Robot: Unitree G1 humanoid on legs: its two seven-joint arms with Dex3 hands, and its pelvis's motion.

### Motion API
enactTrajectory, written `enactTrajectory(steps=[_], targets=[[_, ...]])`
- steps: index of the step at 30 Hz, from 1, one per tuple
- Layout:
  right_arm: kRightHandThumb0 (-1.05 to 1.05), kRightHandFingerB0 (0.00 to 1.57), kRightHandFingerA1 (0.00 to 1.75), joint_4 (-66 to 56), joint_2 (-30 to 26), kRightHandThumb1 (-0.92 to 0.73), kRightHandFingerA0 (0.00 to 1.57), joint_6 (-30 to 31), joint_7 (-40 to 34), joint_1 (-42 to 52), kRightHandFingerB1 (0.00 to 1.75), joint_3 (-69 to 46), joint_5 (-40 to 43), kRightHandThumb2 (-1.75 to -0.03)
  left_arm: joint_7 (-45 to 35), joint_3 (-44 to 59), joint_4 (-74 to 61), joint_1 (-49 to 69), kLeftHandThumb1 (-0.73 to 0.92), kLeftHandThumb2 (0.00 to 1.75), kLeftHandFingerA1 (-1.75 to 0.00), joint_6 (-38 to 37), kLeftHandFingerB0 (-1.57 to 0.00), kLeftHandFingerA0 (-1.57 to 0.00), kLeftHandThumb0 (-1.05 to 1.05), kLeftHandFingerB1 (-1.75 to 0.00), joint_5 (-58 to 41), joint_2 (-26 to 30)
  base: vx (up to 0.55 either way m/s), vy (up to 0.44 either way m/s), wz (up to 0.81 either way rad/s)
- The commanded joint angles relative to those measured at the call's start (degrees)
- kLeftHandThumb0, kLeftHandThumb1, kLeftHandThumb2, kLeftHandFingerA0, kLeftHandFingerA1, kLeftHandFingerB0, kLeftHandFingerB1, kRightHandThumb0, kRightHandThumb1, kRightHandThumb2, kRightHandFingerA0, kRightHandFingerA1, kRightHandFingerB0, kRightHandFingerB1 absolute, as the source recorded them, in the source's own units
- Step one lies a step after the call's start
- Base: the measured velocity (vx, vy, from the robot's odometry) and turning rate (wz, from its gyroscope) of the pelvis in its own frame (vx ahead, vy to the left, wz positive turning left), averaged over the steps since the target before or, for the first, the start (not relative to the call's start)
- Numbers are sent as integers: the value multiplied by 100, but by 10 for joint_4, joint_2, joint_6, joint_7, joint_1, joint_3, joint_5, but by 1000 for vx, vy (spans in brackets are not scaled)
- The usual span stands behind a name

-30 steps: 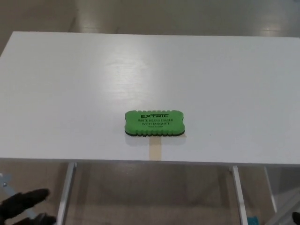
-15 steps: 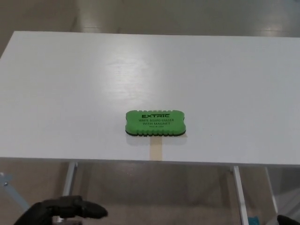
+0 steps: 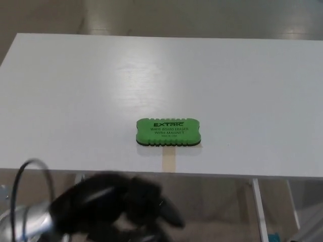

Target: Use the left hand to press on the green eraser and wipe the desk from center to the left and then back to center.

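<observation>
Head view: the left hand (image 3: pixel 133 204) appears as one black, motion-blurred mass at the lower left, below the near edge of the desk (image 3: pixel 75 101). One thick finger (image 3: pixel 169 212) points toward the right and slightly down; the blur prevents any reading of how far the remaining digits are spread, so the finger state cannot be determined. The hand holds nothing visible and touches neither the desk nor the eraser. Behind the hand, a silver wrist section (image 3: pixel 22 227) and one black cable loop (image 3: pixel 30 171) extend toward the lower-left corner. The right hand does not appear. One green eraser (image 3: pixel 168 132) lies flat on the white desk, near the centre and close to the near edge, with its long side running left to right. Black lettering, "EXTRIC" plus smaller lines, faces up, and a dark base layer shows along its near side. One strip of tan tape (image 3: pixel 168 159) sits on the desk just in front of the eraser, reaching the near edge. Two metal desk legs (image 3: pixel 258 209) are visible below the desktop.
</observation>
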Motion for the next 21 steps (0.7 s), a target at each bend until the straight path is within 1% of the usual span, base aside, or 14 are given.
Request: enactTrajectory(steps=[1, 2, 3, 8, 10, 11, 12, 13, 14, 15, 16, 17, 21], targets=[[-50, 48, 47, 13, -12, -79, 62, -17, 11, -4, 35, 11, -8, -65, 84, -2, -11, -57, 71, 63, -50, 57, -79, -99, -33, -49, 23, -50, 0, 0, 0], [-51, 41, 60, 13, -12, -65, 53, -17, 10, -5, 52, 13, -10, -98, 101, -1, -11, -66, 71, 61, -51, 63, -81, -101, -28, -50, 30, -60, 0, 0, 0], [-51, 47, 45, 12, -14, -79, 61, -18, 11, -6, 35, 15, -11, -65, 131, 2, -10, -84, 72, 61, -52, 72, -82, -101, -27, -50, 43, -79, 0, 0, 0], [-51, 46, 45, 7, -16, -80, 61, -26, 19, -4, 35, 16, -8, -65, 192, 10, 24, -154, 75, 63, -51, 83, -87, -99, -21, -52, 79, -125, 0, 0, 0], [-51, 45, 48, 11, -14, -80, 62, -26, 25, -7, 34, 13, 0, -65, 209, 10, 48, -186, 76, 64, -51, 91, -90, -99, -18, -53, 91, -139, 0, 0, 0], [-51, 48, 49, 11, -14, -80, 62, -27, 28, -7, 35, 12, 2, -65, 218, 10, 64, -204, 77, 65, -53, 98, -93, -100, -16, -56, 94, -148, 0, 0, 0], [-51, 48, 49, 10, -13, -80, 62, -27, 31, -7, 35, 11, 4, -65, 227, 10, 82, -221, 77, 65, -53, 106, -93, -100, -16, -56, 97, -158, 0, 0, 0], [-51, 50, 49, 9, -13, -80, 63, -25, 34, -7, 35, 10, 6, -65, 235, 11, 100, -236, 79, 65, -59, 110, -94, -100, -15, -64, 101, -167, 0, 0, 0], [-51, 50, 49, 8, -12, -80, 63, -23, 35, -6, 35, 9, 7, -65, 239, 11, 110, -245, 79, 65, -59, 112, -94, -100, -15, -64, 103, -172, 0, 0, 0], [-51, 49, 49, 8, -11, -80, 62, -22, 37, -7, 35, 9, 9, -65, 253, 13, 137, -265, 81, 64, -66, 117, -92, -100, -16, -74, 109, -184, 0, 0, 0], [-51, 49, 49, 9, -11, -80, 62, -22, 38, -7, 35, 9, 9, -65, 260, 13, 149, -274, 81, 64, -66, 120, -92, -100, -16, -74, 113, -189, 0, 0, 0], [-51, 43, 62, 11, -10, -66, 55, -24, 38, -6, 54, 9, 8, -99, 274, 19, 182, -295, 82, 66, -72, 125, -90, -98, -16, -82, 116, -201, 0, 0, 0], [-52, 43, 62, 6, -8, -66, 55, -28, 35, 1, 54, 12, 2, -100, 307, 44, 277, -339, 83, 67, -74, 122, -89, -98, -17, -85, 117, -230, 0, 0, 0]])
